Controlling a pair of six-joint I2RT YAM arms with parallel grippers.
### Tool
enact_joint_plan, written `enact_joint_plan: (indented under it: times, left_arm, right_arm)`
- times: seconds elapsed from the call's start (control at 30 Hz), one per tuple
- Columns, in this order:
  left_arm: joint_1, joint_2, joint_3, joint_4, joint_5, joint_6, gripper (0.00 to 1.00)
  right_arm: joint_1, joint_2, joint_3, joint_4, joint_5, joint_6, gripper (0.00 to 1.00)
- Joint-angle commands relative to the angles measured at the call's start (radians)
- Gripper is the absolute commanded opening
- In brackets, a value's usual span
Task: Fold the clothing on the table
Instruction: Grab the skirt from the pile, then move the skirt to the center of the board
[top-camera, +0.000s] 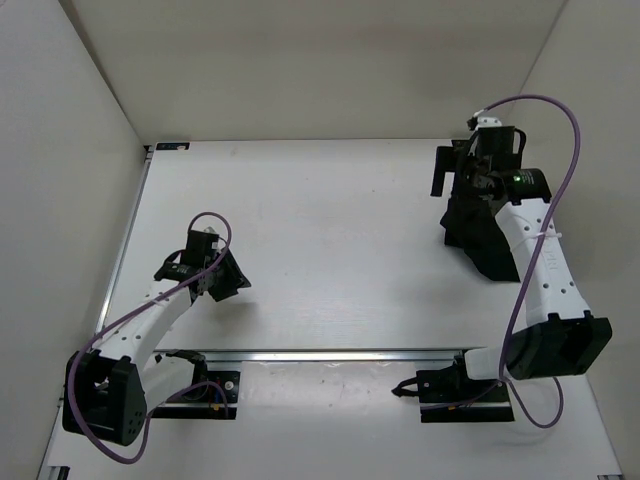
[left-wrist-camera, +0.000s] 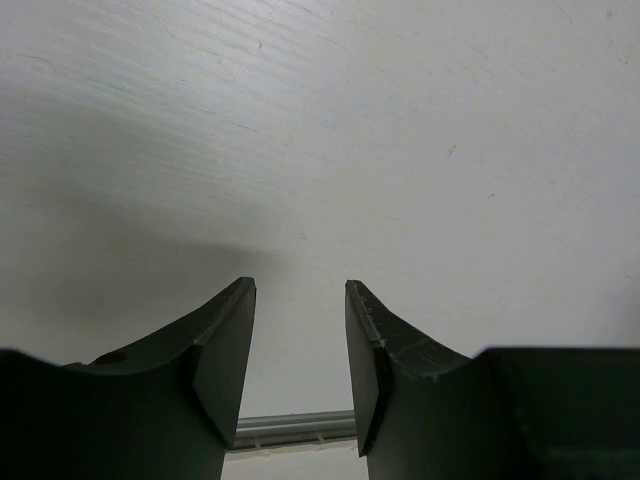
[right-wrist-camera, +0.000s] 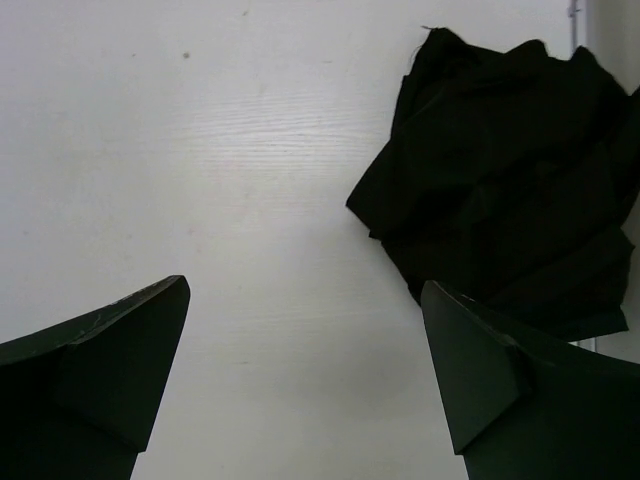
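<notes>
From above, the skirt (top-camera: 478, 245) lies in a crumpled black heap on the right side of the desk (top-camera: 330, 220), partly under the right arm (top-camera: 545, 270). The right claw (top-camera: 450, 175) hangs high up by the heap. The left claw (top-camera: 232, 280) is at the near left over bare desk, well apart from the skirt. A metal rail (top-camera: 330, 354) runs along the near side.

In the left wrist view, the left claw (left-wrist-camera: 300, 285) stands partly open with a narrow gap and nothing in it; white desk (left-wrist-camera: 400, 120) lies ahead and the rail (left-wrist-camera: 295, 430) shows between the fingers.

In the right wrist view, the right claw (right-wrist-camera: 305, 285) is wide and empty. The skirt (right-wrist-camera: 500, 190) is bunched at the upper right, above the right finger (right-wrist-camera: 490, 370), on the desk (right-wrist-camera: 200, 150).
</notes>
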Motion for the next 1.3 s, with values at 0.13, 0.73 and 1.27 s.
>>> enact_joint_plan:
  times: [0.13, 0.73, 1.27]
  left_arm:
    - [-0.005, 0.001, -0.013, 0.029, 0.002, -0.002, 0.52]
    - [0.001, 0.044, -0.010, 0.036, 0.011, 0.011, 0.52]
    - [0.029, 0.030, 0.005, 0.040, 0.048, 0.018, 0.52]
  right_arm:
    - [-0.053, -0.049, -0.094, 0.081, -0.040, 0.028, 0.99]
    - [-0.104, 0.258, -0.325, 0.216, 0.195, 0.088, 0.53]
    - [0.221, -0.092, -0.068, 0.426, -0.027, 0.033, 0.00]
